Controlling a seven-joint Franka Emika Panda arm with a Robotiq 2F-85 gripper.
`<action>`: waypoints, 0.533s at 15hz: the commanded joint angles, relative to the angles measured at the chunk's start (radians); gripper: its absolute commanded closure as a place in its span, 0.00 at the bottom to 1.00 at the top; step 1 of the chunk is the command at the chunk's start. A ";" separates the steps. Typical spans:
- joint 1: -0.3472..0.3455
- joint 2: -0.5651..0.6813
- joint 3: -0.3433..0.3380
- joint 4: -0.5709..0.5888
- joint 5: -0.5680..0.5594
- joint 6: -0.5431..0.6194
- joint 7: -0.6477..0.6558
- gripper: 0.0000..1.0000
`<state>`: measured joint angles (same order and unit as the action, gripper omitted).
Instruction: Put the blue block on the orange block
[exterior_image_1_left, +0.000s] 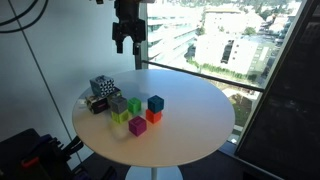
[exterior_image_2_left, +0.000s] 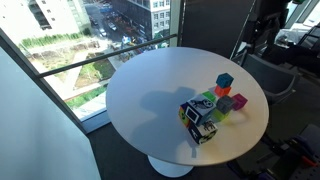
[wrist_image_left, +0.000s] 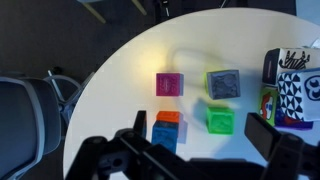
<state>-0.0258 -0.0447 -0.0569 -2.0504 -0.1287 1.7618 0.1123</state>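
Your pincer (exterior_image_1_left: 125, 42) hangs high above the blocks on the round white counter (exterior_image_1_left: 195, 135), well clear of every block. Its fingers are spread and nothing is between them. The wrist view shows the same: the pincer (wrist_image_left: 195, 150) gapes wide at the bottom of the picture.

The blue block (exterior_image_1_left: 155, 102) sits on top of the orange block (exterior_image_1_left: 153, 117). In both exterior views the teal cube is directly above the orange-red one. In the wrist view the blue block (wrist_image_left: 165, 136) covers most of the orange block (wrist_image_left: 168, 117).

The stack stands in the half of the counter away from the window, inward from the edge. Around it in the wrist view:
- a magenta block (wrist_image_left: 170, 84)
- a grey block (wrist_image_left: 223, 84)
- a green block (wrist_image_left: 220, 120), just beside the stack

A larger patterned black-and-white cube (wrist_image_left: 295, 95) stands past these, nearest the counter's edge.
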 joint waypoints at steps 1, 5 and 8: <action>-0.006 -0.063 0.006 -0.030 0.019 -0.005 -0.036 0.00; -0.007 -0.108 0.002 -0.060 0.053 0.031 -0.052 0.00; -0.005 -0.143 0.001 -0.090 0.092 0.071 -0.092 0.00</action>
<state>-0.0259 -0.1314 -0.0558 -2.0923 -0.0782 1.7900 0.0724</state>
